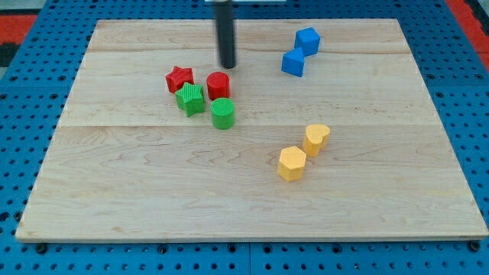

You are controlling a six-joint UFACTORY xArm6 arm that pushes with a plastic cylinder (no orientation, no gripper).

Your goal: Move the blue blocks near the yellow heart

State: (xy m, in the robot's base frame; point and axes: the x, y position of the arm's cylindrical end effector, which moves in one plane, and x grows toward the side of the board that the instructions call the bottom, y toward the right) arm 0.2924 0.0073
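On the pale wooden board (252,206), which fills nearly the whole view over a blue pegboard table (30,76), the largest open stretch is the lower half and the view's left and right margins — good room for sweeping. My dark rod comes down from the view's top, and my tip (228,66) rests just above the red cylinder (218,84), well apart from both blue blocks; there is no pincer here, so nothing is held, only pushed. The two blue blocks sit at the view's upper right: one blue cube-like block (308,40) close to the board's far edge, the other blue block (293,63) just below and left of it, nearly touching. The yellow heart block (316,139) lies right of centre, with a yellow hexagonal block (292,163) just beside it at lower left. To do this step well, I judge the tip should circle round behind the blue pair, to their top side, and push them down the view toward the heart — the lane between looks clear. The narrow strip behind the upper blue block leaves little room. The red star (179,78), green star (190,98) and green cylinder (222,113) cluster left of centre, out of the lane.
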